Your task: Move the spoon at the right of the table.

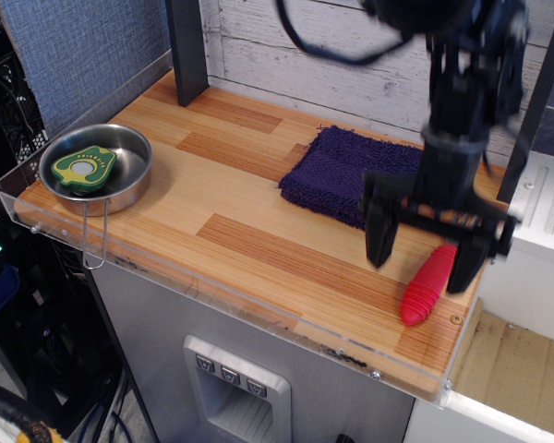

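The spoon (427, 286) lies on the light-brown wood table (258, 231) near its right front corner, its red ribbed handle pointing toward the front edge. Its metal head is hidden behind my gripper. My gripper (423, 257) hangs just above the spoon's far end, jaws wide open and empty. One fingertip is left of the spoon and one to its right.
A dark blue-purple towel (351, 175) lies behind the gripper at the right rear. A metal bowl (98, 168) holding a green and yellow toy (86, 167) sits at the left edge. A dark post (187, 51) stands at the back. A clear acrylic rim (258, 305) lines the front.
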Controlling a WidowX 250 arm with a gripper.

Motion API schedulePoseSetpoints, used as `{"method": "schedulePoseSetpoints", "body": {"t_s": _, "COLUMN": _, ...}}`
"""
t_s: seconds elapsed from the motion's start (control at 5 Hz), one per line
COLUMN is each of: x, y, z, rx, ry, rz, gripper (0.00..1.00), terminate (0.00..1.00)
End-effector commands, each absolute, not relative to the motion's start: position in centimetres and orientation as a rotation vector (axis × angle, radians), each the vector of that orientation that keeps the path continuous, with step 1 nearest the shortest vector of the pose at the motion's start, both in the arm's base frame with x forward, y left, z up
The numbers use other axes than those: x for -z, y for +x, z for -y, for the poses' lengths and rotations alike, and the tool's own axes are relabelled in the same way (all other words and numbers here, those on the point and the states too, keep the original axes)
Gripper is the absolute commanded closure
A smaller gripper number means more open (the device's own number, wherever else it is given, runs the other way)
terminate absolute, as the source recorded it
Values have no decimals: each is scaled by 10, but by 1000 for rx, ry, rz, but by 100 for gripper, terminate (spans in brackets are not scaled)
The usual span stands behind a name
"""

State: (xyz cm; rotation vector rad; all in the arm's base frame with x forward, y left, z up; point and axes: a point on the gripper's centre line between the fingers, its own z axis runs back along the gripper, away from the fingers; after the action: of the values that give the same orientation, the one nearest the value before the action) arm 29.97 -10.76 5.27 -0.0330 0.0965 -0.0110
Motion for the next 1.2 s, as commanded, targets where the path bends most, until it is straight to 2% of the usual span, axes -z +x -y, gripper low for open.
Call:
{"method": "schedulePoseSetpoints", "body": {"t_s": 0.0, "x": -166, "y": 282, "z": 64, "rx": -11, "ry": 6, "rz": 256, "gripper": 0, "terminate": 0}}
{"method": "schedulePoseSetpoints", "body": {"t_s": 0.2, "x": -180, "y": 284, "z": 44, "rx": -7, "ry": 33, "rz": 310, "gripper": 0, "terminate": 0}}
{"method": "schedulePoseSetpoints", "body": {"t_s": 0.6, "x": -159, "y": 304, "z": 27, "rx": 0, "ry": 56, "rz": 221, "gripper": 0, "terminate": 0}}
{"method": "schedulePoseSetpoints", "body": {"t_s": 1.0, "x": -145, "y": 313, "z": 25, "rx": 36, "ry": 30, "rz": 146, "gripper": 0, "terminate": 0}}
